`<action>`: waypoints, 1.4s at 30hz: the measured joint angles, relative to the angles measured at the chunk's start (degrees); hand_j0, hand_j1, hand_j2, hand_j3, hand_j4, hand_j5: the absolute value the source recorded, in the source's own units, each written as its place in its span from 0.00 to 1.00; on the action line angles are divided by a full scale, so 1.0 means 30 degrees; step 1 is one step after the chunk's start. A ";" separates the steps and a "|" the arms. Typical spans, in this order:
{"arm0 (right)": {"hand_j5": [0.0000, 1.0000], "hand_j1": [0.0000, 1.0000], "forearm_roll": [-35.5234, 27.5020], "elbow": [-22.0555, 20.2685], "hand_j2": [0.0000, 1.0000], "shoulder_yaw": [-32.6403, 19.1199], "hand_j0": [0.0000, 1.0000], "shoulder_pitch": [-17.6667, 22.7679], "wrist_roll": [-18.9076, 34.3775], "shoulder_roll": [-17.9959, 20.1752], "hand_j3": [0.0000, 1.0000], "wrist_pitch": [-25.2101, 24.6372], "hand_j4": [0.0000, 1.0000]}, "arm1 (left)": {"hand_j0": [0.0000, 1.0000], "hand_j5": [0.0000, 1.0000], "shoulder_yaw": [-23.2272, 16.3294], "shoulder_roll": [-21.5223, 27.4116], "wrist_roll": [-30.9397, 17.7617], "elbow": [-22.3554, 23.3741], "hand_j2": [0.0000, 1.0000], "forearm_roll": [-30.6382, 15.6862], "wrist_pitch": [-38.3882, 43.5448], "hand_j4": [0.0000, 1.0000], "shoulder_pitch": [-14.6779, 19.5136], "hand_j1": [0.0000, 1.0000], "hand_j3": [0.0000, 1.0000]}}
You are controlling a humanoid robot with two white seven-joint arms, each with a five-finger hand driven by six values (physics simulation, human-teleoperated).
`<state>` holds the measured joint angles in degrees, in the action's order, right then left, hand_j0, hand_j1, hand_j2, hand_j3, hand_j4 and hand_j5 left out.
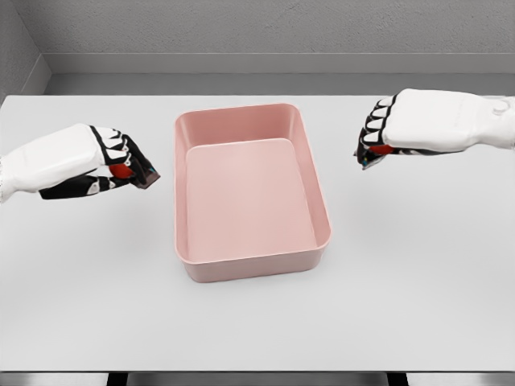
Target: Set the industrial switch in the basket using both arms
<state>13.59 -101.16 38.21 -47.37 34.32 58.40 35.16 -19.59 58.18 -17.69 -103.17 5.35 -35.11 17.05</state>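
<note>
A pink rectangular basket (321, 211) stands in the middle of the white table, and its inside shows nothing in it. No industrial switch shows anywhere in the head view. My left hand (138, 172) hovers left of the basket, a short gap from its left wall. Its fingers are loosely bent and hold nothing. My right hand (370, 150) hovers right of the basket's far corner, fingers also loosely bent and holding nothing. Both hands point inward toward the basket.
The white table (257, 322) runs to a grey wall at the back and a dark edge at the front. Only the basket stands on it.
</note>
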 measured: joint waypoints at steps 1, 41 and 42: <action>0.56 0.56 0.0003 0.0000 0.56 0.0006 0.56 0.0000 0.0001 -0.0103 0.56 0.0001 0.56 | 0.48 0.48 -0.0011 -0.0161 -0.0075 0.0000 0.48 0.0006 0.0002 0.48 0.0117 0.48 0.48; 0.57 0.57 0.0078 0.0000 0.57 0.0166 0.57 -0.0557 0.0235 -0.2431 0.57 0.0006 0.57 | 1.00 1.00 -0.3041 -0.5053 -0.0851 -0.0004 1.00 0.1115 0.0001 1.00 0.5215 1.00 1.00; 0.56 0.56 0.0077 0.0000 0.56 0.0166 0.56 -0.0557 0.0235 -0.2431 0.56 0.0005 0.56 | 1.00 1.00 -0.3046 -0.5201 -0.0851 -0.0004 1.00 0.1115 0.0002 1.00 0.5303 1.00 1.00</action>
<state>13.82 -101.16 38.71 -49.04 35.02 51.10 35.18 -28.73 42.57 -20.24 -103.18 8.70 -35.10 32.96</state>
